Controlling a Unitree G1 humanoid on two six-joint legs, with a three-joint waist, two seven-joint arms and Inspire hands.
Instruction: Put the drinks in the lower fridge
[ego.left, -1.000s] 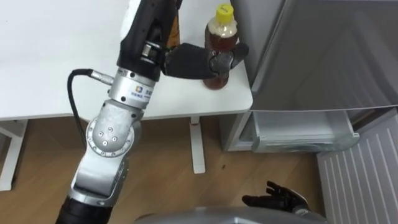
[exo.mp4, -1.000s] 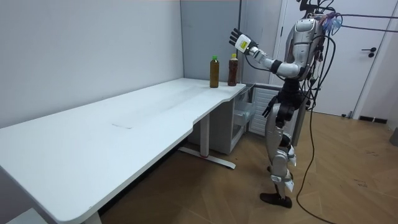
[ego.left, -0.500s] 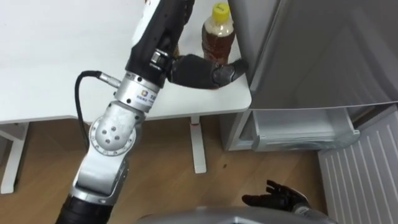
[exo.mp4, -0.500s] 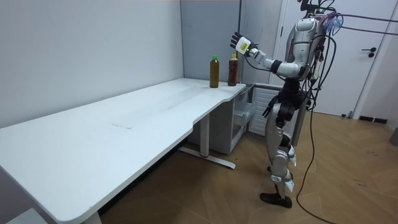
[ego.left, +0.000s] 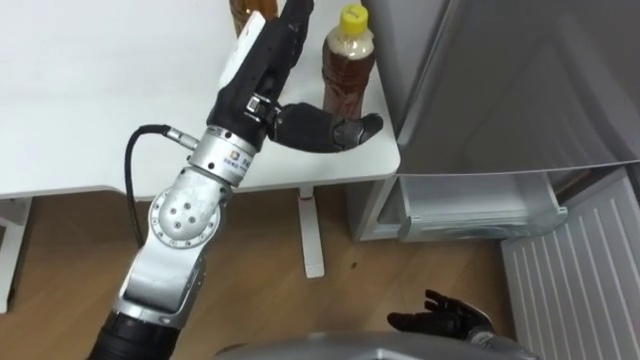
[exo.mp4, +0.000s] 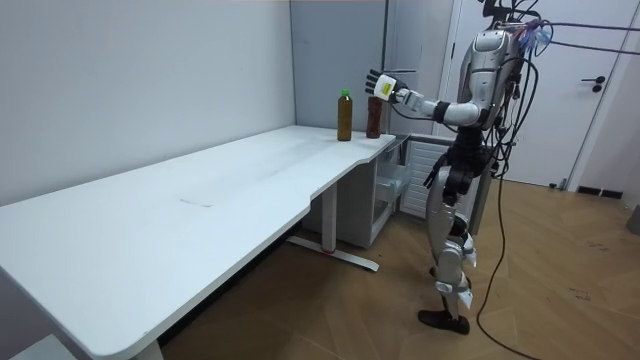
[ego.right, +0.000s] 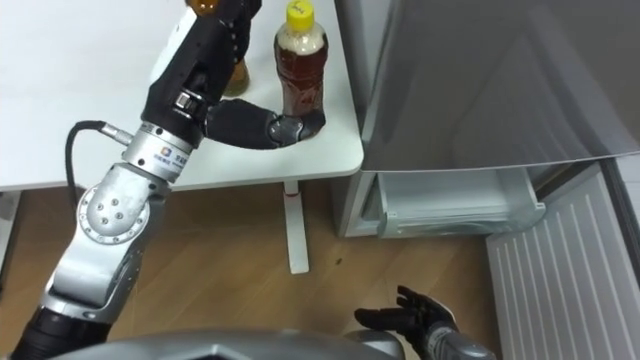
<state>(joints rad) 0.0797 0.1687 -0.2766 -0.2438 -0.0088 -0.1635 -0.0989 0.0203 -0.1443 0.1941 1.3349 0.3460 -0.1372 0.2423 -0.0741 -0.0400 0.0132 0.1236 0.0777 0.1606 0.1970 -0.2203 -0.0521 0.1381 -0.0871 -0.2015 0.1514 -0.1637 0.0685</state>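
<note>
At the near right corner of the white table (ego.left: 80, 90), the robot's left hand (ego.left: 300, 122) is raised beside a brown drink bottle with a yellow cap (ego.left: 347, 70). The hand is spread wide. Its fingers (ego.left: 290, 18) lie straight along the bottle's left side, and its thumb (ego.left: 352, 129) reaches across the near side of the bottle's base. Whether the thumb touches the bottle cannot be told, and nothing is clasped. The bottle stands upright on the table, close to the edge. A second bottle (ego.left: 243, 12) stands just to its left, beyond the hand. The right hand (ego.left: 440, 322) hangs low at the robot's side with relaxed, parted fingers and holds nothing.

To the right of the table is a grey fridge (ego.left: 520, 80). Its lower compartment (ego.left: 480, 205) is open, and the white door (ego.left: 580, 270) is swung out to the right. The floor (ego.left: 60, 260) is brown wood. In the room view the robot stands upright at the table's far end, next to the fridge, with its left arm stretched toward the two bottles.
</note>
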